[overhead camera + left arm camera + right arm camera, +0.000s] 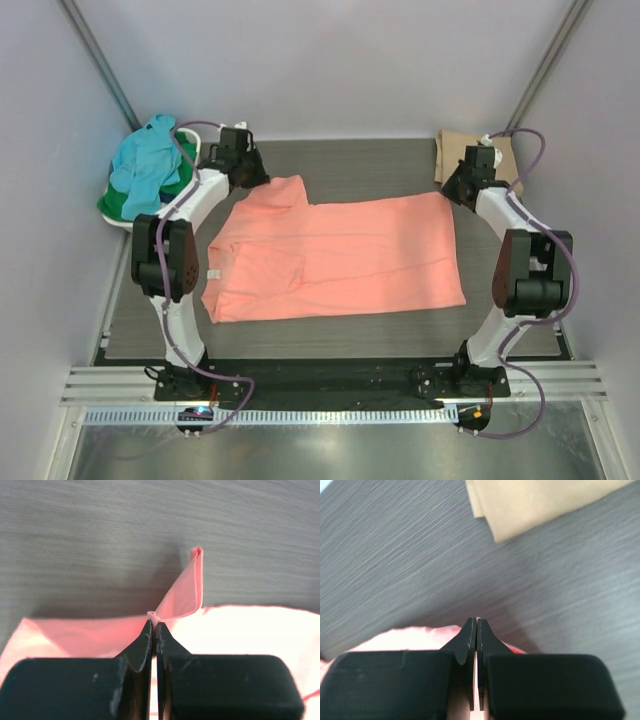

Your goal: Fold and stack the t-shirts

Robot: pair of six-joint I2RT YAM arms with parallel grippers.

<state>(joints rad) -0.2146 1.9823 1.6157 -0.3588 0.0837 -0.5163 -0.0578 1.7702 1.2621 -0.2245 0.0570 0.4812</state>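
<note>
Top external view shows a grey wood-grain desk (360,165) boxed in by pale walls (330,60), the salmon-pink t-shirt (340,255) spread mid-frame. Left end effector (153,622) pinches its upper-left edge; right end effector (476,622) is clenched at the upper-right corner, any grip unclear.

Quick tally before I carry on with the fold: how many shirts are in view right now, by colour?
salmon-pink shirt: 1
tan shirt: 1
light blue shirt: 1
green shirt: 1
Total: 4 in view. The light blue and green ones lie heaped together at the far left, so that heap may hide more.
</note>
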